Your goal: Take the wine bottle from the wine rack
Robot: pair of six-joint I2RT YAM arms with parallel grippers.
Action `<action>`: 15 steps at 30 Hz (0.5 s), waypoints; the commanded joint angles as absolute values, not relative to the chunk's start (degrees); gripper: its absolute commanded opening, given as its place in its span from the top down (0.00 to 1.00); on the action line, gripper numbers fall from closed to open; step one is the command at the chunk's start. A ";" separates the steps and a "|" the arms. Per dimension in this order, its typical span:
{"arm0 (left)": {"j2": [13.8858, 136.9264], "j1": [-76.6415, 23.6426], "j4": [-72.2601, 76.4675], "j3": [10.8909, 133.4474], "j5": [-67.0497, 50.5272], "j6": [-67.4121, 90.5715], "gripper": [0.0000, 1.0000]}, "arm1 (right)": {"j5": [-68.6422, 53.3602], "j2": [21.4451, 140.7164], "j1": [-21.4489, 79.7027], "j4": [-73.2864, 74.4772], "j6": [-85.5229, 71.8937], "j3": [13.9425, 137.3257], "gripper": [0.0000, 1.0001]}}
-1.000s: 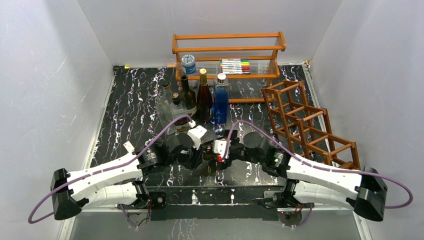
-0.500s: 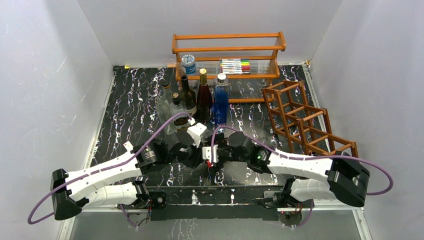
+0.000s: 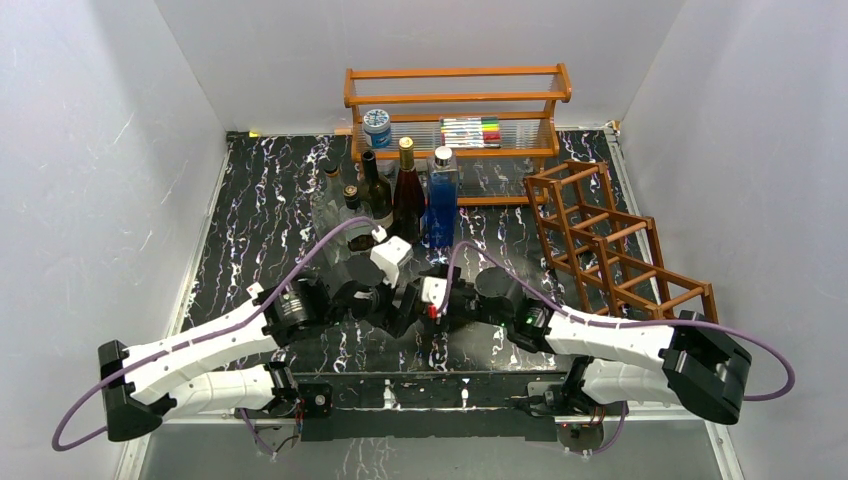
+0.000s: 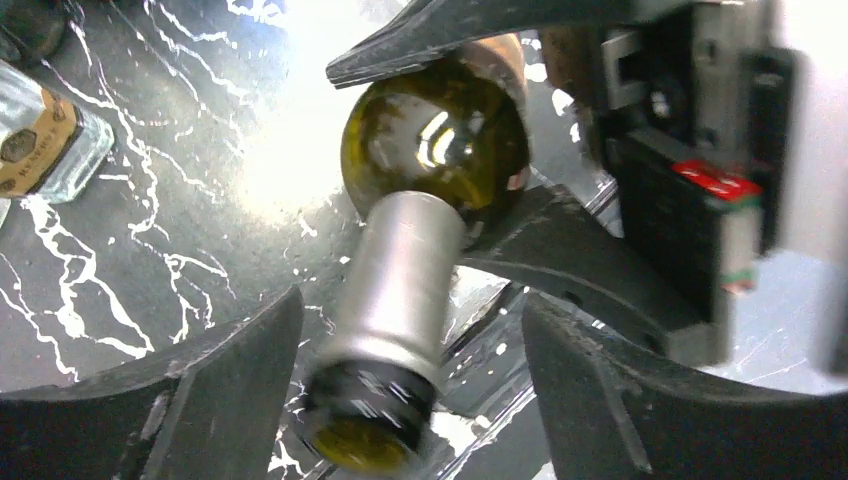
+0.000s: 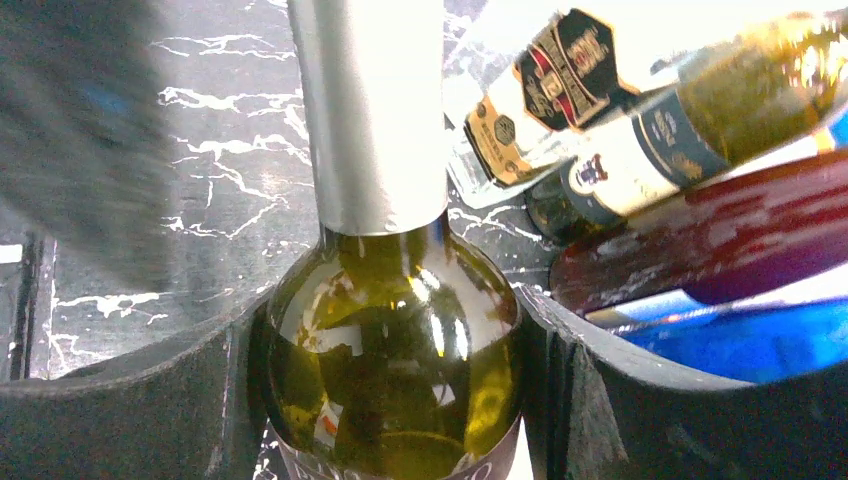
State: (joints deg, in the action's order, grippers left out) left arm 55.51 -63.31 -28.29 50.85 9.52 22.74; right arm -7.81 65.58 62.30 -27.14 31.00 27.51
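Wine bottle [image 5: 390, 400], right claw [image 5: 392, 330] clamped on its body, left claw [image 4: 410, 380] parted (astride the neck, untouching), arms bent inward

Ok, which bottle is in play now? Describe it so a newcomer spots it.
On the marbled table, look near its front edge, in front of the group of standing bottles. The bottle there sits between the right gripper's fingers. Unlike the others, it is olive-green glass with a long silver foil neck.
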 commanded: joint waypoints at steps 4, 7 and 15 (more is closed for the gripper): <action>52.28 -63.96 -30.46 58.40 14.98 17.60 0.07 | -7.50 64.54 58.02 -33.30 15.38 26.19 0.78; 50.49 -63.90 -31.01 61.67 18.00 15.94 0.02 | -9.01 64.85 55.27 -33.23 12.00 26.13 0.86; 51.17 -63.90 -29.83 70.69 32.42 11.95 0.02 | -7.98 64.97 52.80 -36.42 2.97 26.32 1.00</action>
